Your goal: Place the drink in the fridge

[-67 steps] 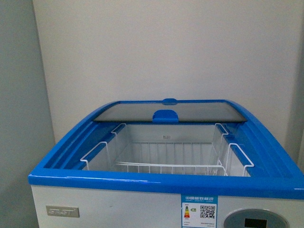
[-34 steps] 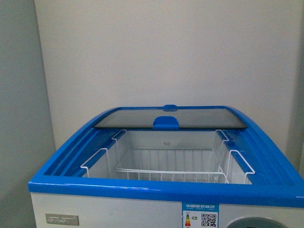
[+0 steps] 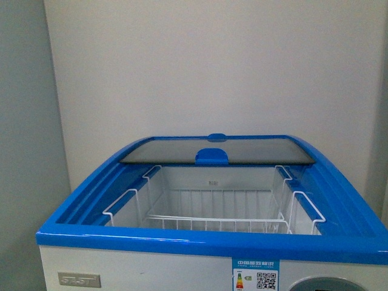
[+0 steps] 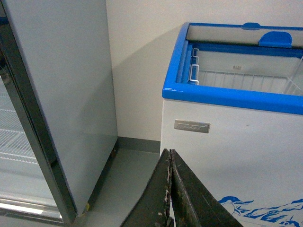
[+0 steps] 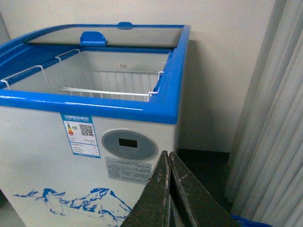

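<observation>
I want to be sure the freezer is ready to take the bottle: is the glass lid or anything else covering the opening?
No. The glass lid is slid to the back, leaving the fridge open over the white wire basket, which looks empty. The drink is not in any view, and both grippers, left and right, are shut and empty.

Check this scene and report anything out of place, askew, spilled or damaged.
No spill or damage shows. The fridge stands open, its glass lid slid back, its wire basket empty. The oddity: no drink shows in any view, and both the left claw and the right claw are shut on nothing.
</observation>
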`<state>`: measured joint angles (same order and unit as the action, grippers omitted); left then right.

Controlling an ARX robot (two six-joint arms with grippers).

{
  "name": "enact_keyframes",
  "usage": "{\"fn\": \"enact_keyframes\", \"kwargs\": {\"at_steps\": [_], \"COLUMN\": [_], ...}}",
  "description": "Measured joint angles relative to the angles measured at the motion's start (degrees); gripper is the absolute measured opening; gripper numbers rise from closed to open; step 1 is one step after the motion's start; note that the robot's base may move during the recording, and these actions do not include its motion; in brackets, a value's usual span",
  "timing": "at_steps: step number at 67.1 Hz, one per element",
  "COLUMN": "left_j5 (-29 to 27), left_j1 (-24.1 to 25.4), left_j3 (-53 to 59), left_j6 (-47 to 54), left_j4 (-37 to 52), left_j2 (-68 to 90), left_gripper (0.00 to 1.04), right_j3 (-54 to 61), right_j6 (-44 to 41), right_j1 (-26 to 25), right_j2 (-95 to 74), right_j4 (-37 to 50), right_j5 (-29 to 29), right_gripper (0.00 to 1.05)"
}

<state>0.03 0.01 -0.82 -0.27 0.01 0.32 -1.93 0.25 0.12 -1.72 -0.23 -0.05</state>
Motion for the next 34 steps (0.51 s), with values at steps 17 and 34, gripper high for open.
{"fn": "enact_keyframes", "kwargs": {"at_steps": [17, 34], "left_j5": [0.0, 0.0], "left_j1": [0.0, 0.0], "left_j3": [0.0, 0.0], "left_j6": [0.0, 0.0], "left_j4": [0.0, 0.0], "left_j2": [0.0, 0.0], "left_gripper": [0.11, 0.53], "right_j3": [1.0, 1.0], "right_j6": [-0.1, -0.1], "right_j1": [0.0, 0.0], "right_j2": [1.3, 1.4], "right_j4": [0.1, 0.1], "right_j5": [0.0, 0.0], "right_gripper": [0.12, 0.54]}}
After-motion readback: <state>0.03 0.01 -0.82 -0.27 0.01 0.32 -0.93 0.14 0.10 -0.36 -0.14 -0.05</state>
